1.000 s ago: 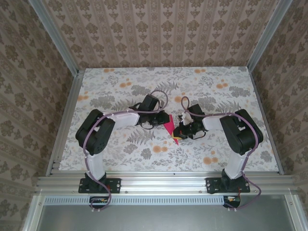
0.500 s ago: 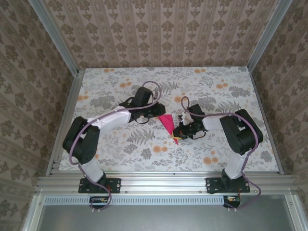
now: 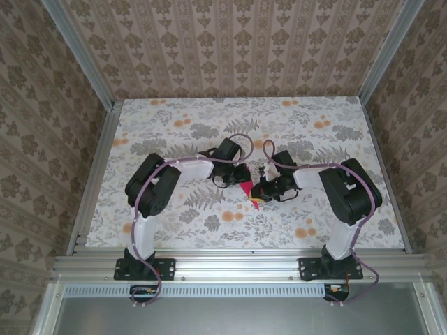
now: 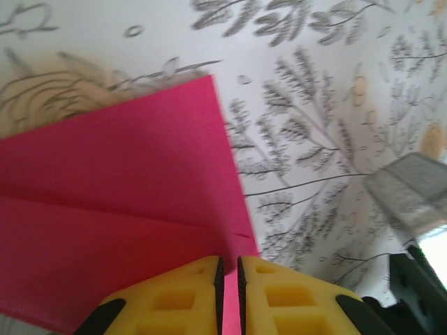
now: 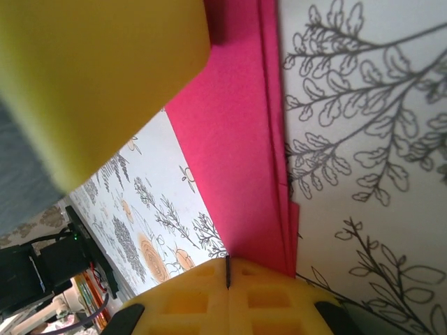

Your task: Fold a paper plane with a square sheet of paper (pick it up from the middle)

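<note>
Centrally on the flower-print table (image 3: 209,125), we see the magenta-pink paper (image 3: 245,189) between the two arms' fingertips. From above its long axis runs from far to near, leaning a little to the right at the near end, where it narrows.

Our left gripper (image 3: 240,179) reaches in from the left. In its wrist view the left gripper's (image 4: 229,271) yellow pads are pressed nearly together, with a thin strip of the paper (image 4: 119,209) pinched in the slit. From there the sheet fans out to the left, one straight fold line running across it and one sharp corner pointing away over the table print.

Our right gripper (image 3: 261,190) comes in from the right. Its wrist view has its (image 5: 228,271) pads closed, and the stacked layers of the paper (image 5: 237,132) run down into them, the folded edges side by side on the right.

A large blurred yellow block (image 5: 98,70) overlaps the paper's far part in that view. Patterned wallpaper (image 3: 230,42) encloses the table, and an aluminium rail (image 3: 237,264) carries both arm bases.
</note>
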Controlling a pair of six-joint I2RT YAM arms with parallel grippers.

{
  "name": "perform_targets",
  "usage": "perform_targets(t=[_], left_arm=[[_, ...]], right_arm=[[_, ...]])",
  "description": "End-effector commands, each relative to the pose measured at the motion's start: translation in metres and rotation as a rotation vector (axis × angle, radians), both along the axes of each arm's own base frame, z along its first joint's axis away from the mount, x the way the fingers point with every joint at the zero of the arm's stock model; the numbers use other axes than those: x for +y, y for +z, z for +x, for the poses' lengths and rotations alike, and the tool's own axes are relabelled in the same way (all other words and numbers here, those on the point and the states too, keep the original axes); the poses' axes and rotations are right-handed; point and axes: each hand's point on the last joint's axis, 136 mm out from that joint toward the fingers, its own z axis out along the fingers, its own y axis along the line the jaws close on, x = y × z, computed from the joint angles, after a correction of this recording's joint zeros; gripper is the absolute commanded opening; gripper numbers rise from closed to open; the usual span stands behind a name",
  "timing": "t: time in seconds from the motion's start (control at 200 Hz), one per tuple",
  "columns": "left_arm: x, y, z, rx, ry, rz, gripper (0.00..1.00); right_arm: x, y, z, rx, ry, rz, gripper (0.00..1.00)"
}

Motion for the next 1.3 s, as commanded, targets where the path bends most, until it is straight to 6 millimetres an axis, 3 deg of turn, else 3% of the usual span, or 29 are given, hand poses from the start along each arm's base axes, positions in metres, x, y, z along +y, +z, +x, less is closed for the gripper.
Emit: perform_targets(t=[0.0, 0.155, 0.26, 0.405, 0.64, 0.87, 1.1, 1.295], left_arm=[[0.006, -0.016, -0.003, 0.023, -0.006, 0.014, 0.16], [0.007, -0.024, -0.005, 0.032, -0.006, 0.017, 0.16], [0.008, -0.029, -0.008, 0.039, -0.010, 0.023, 0.16], [0.013, -0.032, -0.009, 0.039, -0.006, 0.039, 0.16], [0.017, -0.037, -0.011, 0.043, -0.005, 0.062, 0.15], [0.017, -0.037, -0.011, 0.041, -0.010, 0.064, 0.15], [0.018, -0.034, -0.011, 0.037, -0.017, 0.068, 0.14], [0.017, -0.033, -0.011, 0.033, -0.019, 0.068, 0.15]], right_arm=[[-0.002, 0.008, -0.001, 0.029, -0.029, -0.028, 0.05], [0.002, 0.007, -0.002, 0.044, -0.020, -0.003, 0.06], [0.001, -0.003, -0.004, 0.064, -0.017, -0.016, 0.07], [-0.013, -0.025, -0.022, 0.123, -0.008, -0.106, 0.07], [-0.007, 0.001, -0.034, 0.096, 0.020, -0.028, 0.06], [-0.027, -0.045, -0.053, 0.185, 0.004, -0.158, 0.05], [-0.023, -0.010, -0.053, 0.108, 0.001, -0.090, 0.05], [-0.039, -0.045, -0.067, 0.171, -0.019, -0.175, 0.04]])
